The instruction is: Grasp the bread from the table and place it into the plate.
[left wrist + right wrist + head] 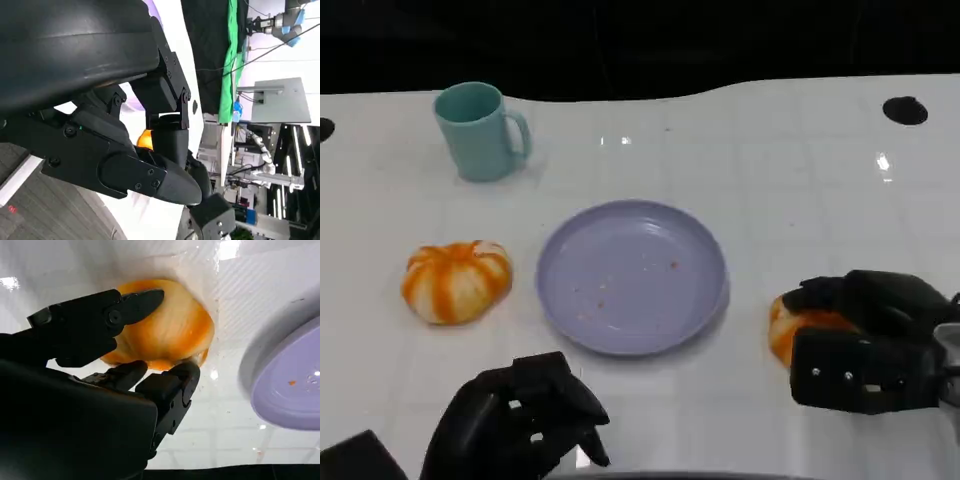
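Bread (790, 330) lies on the table (770, 170) at 3 o'clock of the plate (632, 276), near its rim. Right hand (865, 340) covers it, fingers (135, 307) open around it. Left hand (520, 420) low at 7 o'clock, fingers curled, holding nothing.

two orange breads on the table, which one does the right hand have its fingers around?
The bread right of the plate, under the right hand. The other bread sits untouched left of the plate.

- bread (786, 328) mostly hidden under right hand (865, 340) in head view
- left hand (520, 420) cut off by bottom edge, grip unclear
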{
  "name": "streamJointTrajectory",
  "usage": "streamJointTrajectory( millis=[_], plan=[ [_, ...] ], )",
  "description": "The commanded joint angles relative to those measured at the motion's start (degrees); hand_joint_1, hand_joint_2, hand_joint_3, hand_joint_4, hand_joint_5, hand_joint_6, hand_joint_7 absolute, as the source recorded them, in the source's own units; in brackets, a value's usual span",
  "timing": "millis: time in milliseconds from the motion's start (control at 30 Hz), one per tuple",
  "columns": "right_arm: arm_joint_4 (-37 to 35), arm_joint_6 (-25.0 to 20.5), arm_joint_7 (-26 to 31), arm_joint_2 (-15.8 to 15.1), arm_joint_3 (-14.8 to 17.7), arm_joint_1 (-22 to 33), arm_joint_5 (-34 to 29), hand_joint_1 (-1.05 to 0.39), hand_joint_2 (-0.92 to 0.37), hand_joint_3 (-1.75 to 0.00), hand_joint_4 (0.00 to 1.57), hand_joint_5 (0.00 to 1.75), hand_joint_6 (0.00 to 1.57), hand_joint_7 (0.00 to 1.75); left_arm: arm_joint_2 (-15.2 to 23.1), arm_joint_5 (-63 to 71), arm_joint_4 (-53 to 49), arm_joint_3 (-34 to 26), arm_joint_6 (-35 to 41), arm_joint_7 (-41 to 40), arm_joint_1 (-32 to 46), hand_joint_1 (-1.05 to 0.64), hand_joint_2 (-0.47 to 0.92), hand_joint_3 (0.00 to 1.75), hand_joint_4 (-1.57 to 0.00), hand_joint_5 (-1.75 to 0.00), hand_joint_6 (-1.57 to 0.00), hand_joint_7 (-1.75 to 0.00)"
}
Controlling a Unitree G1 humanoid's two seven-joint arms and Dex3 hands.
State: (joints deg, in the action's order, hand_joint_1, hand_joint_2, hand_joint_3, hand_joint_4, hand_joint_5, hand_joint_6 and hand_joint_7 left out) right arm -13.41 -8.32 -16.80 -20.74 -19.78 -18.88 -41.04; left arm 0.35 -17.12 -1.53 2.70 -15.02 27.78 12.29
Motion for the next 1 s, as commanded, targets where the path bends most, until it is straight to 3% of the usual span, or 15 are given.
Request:
streamJointTrajectory(
  millis=[33,133,200,267,300,333,400,433,500,600,667,800,933,1000],
  plan=[
    [-5.1,-1.2,2.0,0.3,-2.3,-1.9,-1.6,-0.31,-0.88,0.00,0.59,0.10,0.63,0.03,0.4,0.2,0.8,-0.1,0.3,-0.7,0.6,-0.88,0.92,0.06,-0.92,-1.40,-1.01,-0.95],
    [-7.5,-0.1,4.1,0.7,-3.2,-3.1,-1.6,-0.27,-0.86,0.00,0.66,0.12,0.68,0.04,0.4,0.1,0.9,-0.1,0.4,-0.7,0.7,-0.88,0.92,0.06,-0.92,-1.40,-1.01,-0.95],
    [-9.4,1.7,8.2,1.0,-3.8,-3.7,-2.1,-0.20,-0.87,0.00,0.83,0.24,0.81,0.08,0.3,0.1,1.3,-0.1,0.6,-0.9,0.9,-0.87,0.92,0.06,-0.91,-1.40,-1.01,-0.95],
    [-12.3,5.7,15.5,1.0,-4.4,-4.1,-3.1,-0.16,-0.87,0.00,0.83,0.66,1.00,0.06,0.3,0.2,1.6,0.0,0.9,-1.0,1.0,-0.87,0.92,0.06,-0.91,-1.40,-1.01,-0.94],
    [-14.2,8.0,19.5,0.8,-4.8,-4.5,-3.9,-0.14,-0.89,0.00,0.85,1.09,1.17,0.11,0.3,0.2,1.7,0.0,0.9,-1.0,1.1,-0.87,0.92,0.06,-0.91,-1.40,-1.01,-0.94],
    [-16.0,9.9,22.7,0.7,-5.3,-5.1,-4.5,-0.13,-0.89,-0.01,0.84,1.35,1.24,0.15,0.3,0.2,1.7,0.0,0.9,-1.0,1.1,-0.87,0.92,0.05,-0.91,-1.40,-1.01,-0.94],
    [-19.1,12.7,27.5,0.6,-5.9,-6.2,-5.3,-0.13,-0.91,-0.04,0.83,1.64,1.28,0.23,0.3,0.4,1.8,0.1,0.8,-1.2,1.2,-0.87,0.92,0.05,-0.91,-1.39,-1.01,-0.94],
    [-20.2,13.5,29.2,0.5,-6.2,-6.7,-5.7,-0.12,-0.92,-0.05,0.86,1.70,1.14,0.63,0.3,0.5,1.9,0.1,0.7,-1.3,1.2,-0.87,0.92,0.05,-0.91,-1.39,-1.01,-0.94],
    [-21.8,14.9,32.1,0.5,-6.6,-7.5,-6.1,-0.15,-0.92,-0.11,0.87,1.74,0.85,1.27,0.3,0.6,2.1,0.2,0.8,-1.5,1.4,-0.87,0.92,0.06,-0.91,-1.39,-1.01,-0.94],
    [-23.9,17.3,35.9,0.7,-6.7,-8.4,-6.0,-0.16,-0.91,-0.16,0.88,1.75,0.71,1.61,0.3,0.6,2.5,0.4,0.9,-1.8,1.6,-0.86,0.92,0.06,-0.91,-1.39,-1.01,-0.94],
    [-25.0,18.5,38.2,0.8,-6.7,-8.8,-6.0,-0.15,-0.91,-0.18,0.88,1.75,0.67,1.68,0.3,0.6,2.7,0.5,0.9,-1.9,1.7,-0.86,0.92,0.06,-0.91,-1.39,-1.01,-0.93],
    [-26.2,21.0,42.2,1.0,-6.5,-9.2,-5.7,-0.15,-0.85,-0.26,0.89,1.75,0.77,1.56,0.4,0.4,3.0,0.7,1.3,-1.8,1.8,-0.85,0.92,0.07,-0.90,-1.40,-1.00,-0.94],
    [-27.2,24.2,46.4,1.3,-6.2,-9.3,-5.1,-0.15,-0.56,-0.81,0.93,1.75,0.80,1.58,0.5,0.4,3.5,0.8,1.6,-2.1,1.9,-0.83,0.92,0.06,-0.89,-1.41,-0.99,-0.95],
    [-26.0,25.9,47.4,1.5,-5.5,-8.8,-4.0,-0.14,-0.50,-0.90,0.95,1.75,0.81,1.58,0.6,0.5,3.6,0.8,1.7,-2.2,1.9,-0.83,0.92,0.06,-0.87,-1.43,-0.98,-0.97]
  ],
)
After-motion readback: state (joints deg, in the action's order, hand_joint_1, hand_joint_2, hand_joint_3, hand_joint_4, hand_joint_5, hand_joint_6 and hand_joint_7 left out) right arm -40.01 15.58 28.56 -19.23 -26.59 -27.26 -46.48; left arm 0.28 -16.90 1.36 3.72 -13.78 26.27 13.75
